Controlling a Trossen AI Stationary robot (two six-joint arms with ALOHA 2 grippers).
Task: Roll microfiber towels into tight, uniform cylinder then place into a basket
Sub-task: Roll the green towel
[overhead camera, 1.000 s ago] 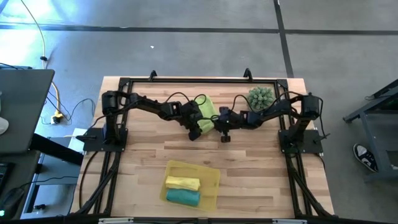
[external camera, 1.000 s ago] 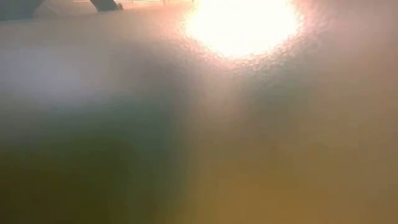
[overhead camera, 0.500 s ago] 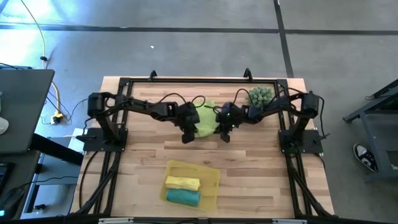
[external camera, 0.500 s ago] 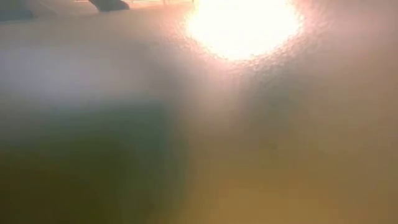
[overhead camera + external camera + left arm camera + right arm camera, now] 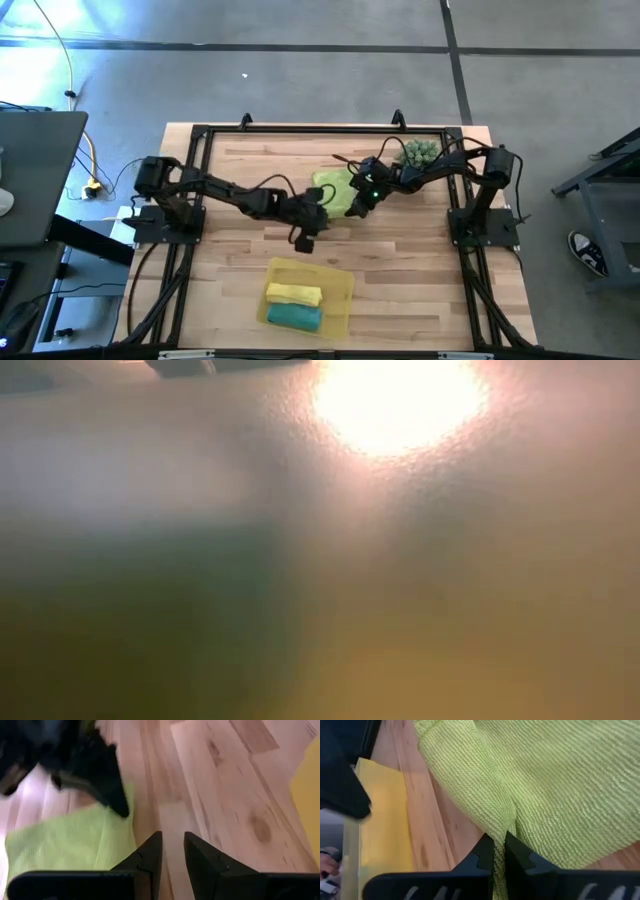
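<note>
The lime green towel [image 5: 334, 184] lies crumpled on the table's middle; it also shows in the left wrist view [image 5: 65, 847]. My right gripper [image 5: 354, 203] is at its right side, shut on it. My left gripper [image 5: 305, 237] is just nearer than the towel, empty, its fingers [image 5: 155, 845] a narrow gap apart over bare wood. The yellow basket [image 5: 340, 283] stands at the near edge. It holds the rolled yellow towel [image 5: 293, 293] and the rolled teal towel [image 5: 294, 316]. The low view shows only glare. My right gripper pinches a raised fold of the lime towel [image 5: 501, 822] between its two fingers, near the towel's edge. The fingers slant down from the table's far right. The rest of the towel lies slack on the wood.
A spiky green plant [image 5: 420, 152] stands at the far right, close behind my right arm. The basket's rim shows in the right wrist view [image 5: 375, 820]. Bare wood lies at the near left and near right of the table.
My left gripper has moved off the lime towel toward the table's near edge and now stands over bare wood. The towel has spread wider on the table. My right gripper has stayed at the towel's right side and shifted slightly toward the near edge.
</note>
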